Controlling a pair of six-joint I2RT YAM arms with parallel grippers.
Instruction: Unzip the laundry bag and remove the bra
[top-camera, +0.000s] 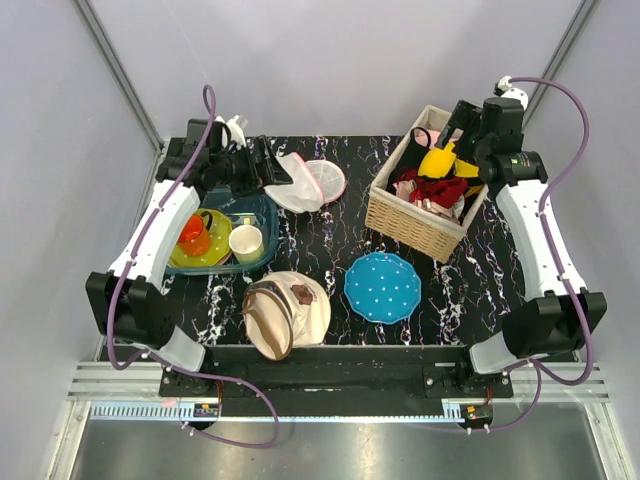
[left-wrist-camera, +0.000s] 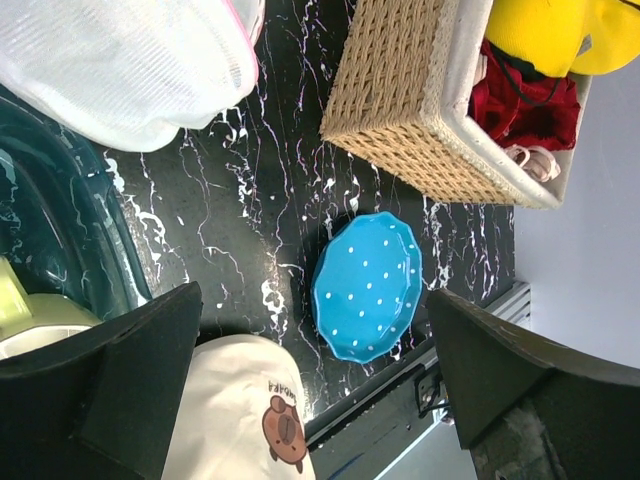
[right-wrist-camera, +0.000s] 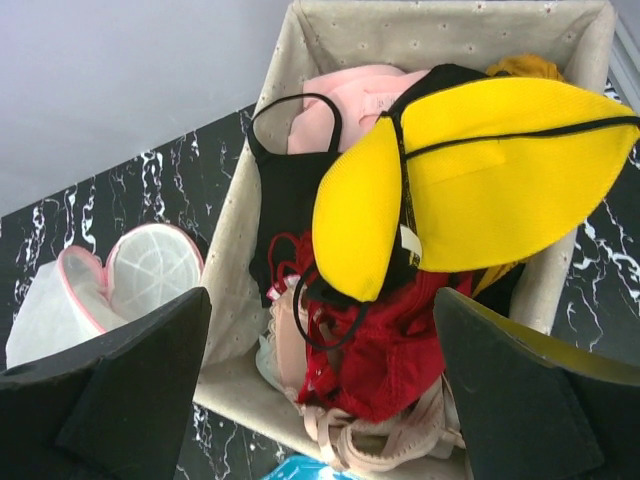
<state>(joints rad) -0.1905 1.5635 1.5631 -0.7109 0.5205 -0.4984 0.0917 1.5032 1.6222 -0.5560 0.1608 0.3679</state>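
The laundry bag (top-camera: 308, 184) is a white mesh pouch with a pink rim, lying at the back of the table, left of centre. It gapes open in two halves in the right wrist view (right-wrist-camera: 110, 280), and I see no bra inside. Its mesh also shows in the left wrist view (left-wrist-camera: 120, 60). A yellow bra (right-wrist-camera: 480, 180) lies on top of the clothes in the wicker basket (top-camera: 412, 228). My left gripper (top-camera: 270, 166) is open and empty just left of the bag. My right gripper (top-camera: 450, 133) is open and empty above the basket.
The basket also holds red, black, pink and beige underwear (right-wrist-camera: 400, 360). A blue dotted plate (top-camera: 382, 287) and a beige canvas bag (top-camera: 285, 310) lie near the front. A teal tray (top-camera: 262, 215) at the left holds an orange cup, a yellow plate and a cream cup.
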